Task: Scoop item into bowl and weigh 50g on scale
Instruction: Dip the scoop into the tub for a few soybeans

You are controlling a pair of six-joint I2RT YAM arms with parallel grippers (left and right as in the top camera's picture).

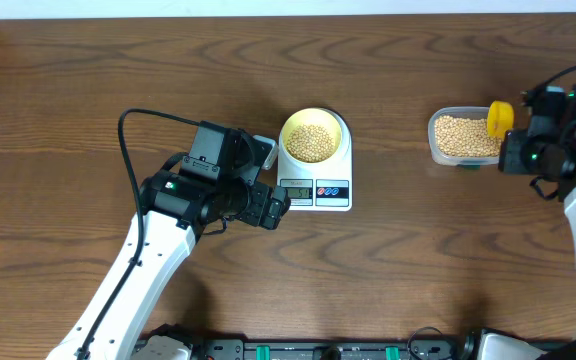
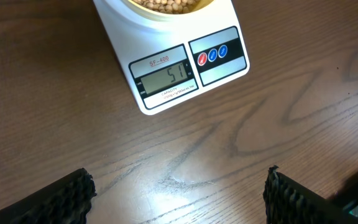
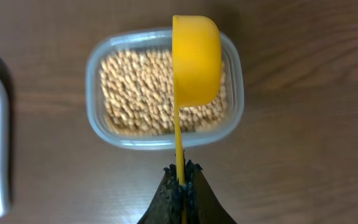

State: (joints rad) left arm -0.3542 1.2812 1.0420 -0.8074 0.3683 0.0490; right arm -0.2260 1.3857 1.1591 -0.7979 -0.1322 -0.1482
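the left pincer [image 2: 178,193] is hovering spread wide near the scale [image 2: 120,37], while the right pincer [image 3: 181,182] is pinching the scoop [image 3: 196,56] handle over the tub [image 3: 234,87].

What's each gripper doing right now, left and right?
Left gripper: open, holding nothing, near the scale.
Right gripper: shut on the yellow scoop by its handle, above the tub of beans.

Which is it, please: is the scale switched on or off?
On. The scale shows digits reading 51 on its display in the left wrist view.
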